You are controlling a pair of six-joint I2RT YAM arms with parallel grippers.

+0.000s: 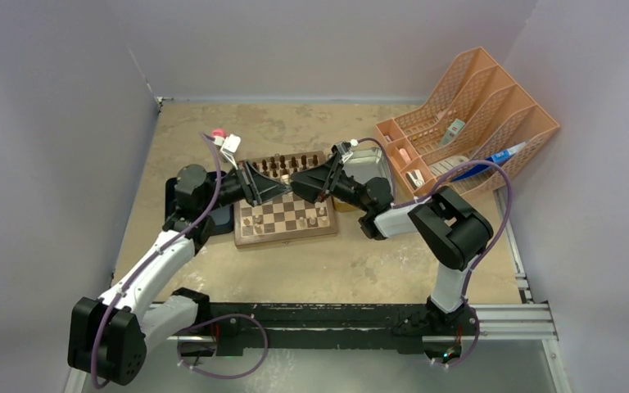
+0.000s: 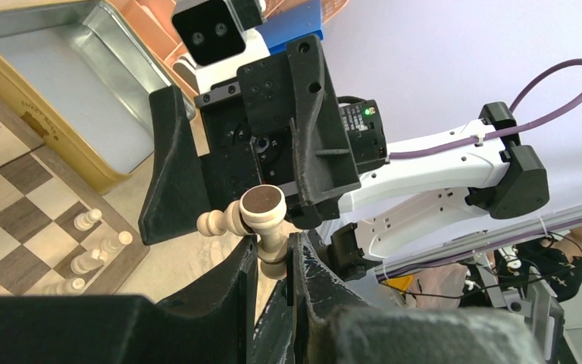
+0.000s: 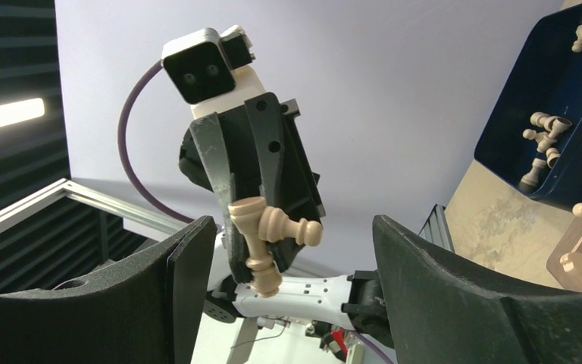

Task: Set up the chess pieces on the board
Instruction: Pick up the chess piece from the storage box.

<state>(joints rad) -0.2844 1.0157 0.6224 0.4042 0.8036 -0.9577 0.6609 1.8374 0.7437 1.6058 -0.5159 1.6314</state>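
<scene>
Left gripper (image 2: 273, 254) pinches two pale chess pieces (image 2: 264, 206) mid-frame, above the board (image 1: 282, 219). Right gripper (image 3: 289, 250) faces them, wide open. They look tiny, light, hard and slippery; grab the thin neck.

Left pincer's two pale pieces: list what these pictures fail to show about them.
- Left wrist: larger piece has its far end buried between the left pincer fingers; type unclear.
- Right wrist: whether the smaller piece is gripped or merely wedged, undecidable.
- Top external: details too small to make out where left pincer and right pincer meet.
</scene>
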